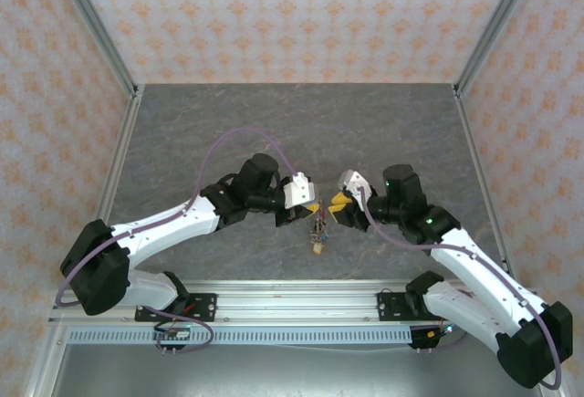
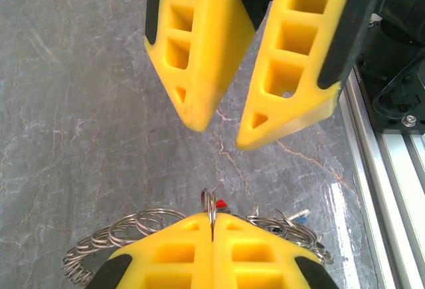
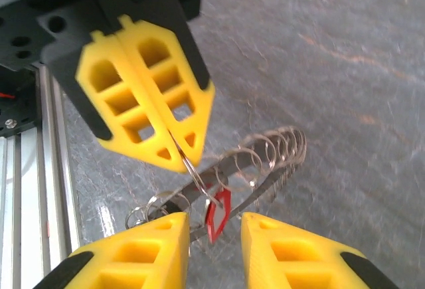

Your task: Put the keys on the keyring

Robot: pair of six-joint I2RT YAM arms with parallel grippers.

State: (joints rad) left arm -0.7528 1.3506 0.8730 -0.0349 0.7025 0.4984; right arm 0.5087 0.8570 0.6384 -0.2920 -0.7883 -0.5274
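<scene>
One red key [image 3: 218, 214] on wire loop [image 3: 190, 167], left tool [image 2: 212, 220] pinching loop

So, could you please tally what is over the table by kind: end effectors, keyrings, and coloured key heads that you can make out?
End effectors: 2 (left, shut on a thin wire loop; right, open)
Keyring: 1
Coloured key heads that show: 3 (red, blue, yellow)
Total: 6

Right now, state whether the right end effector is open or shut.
Open: the right end effector has its fingers apart, red key beyond their tips.
</scene>
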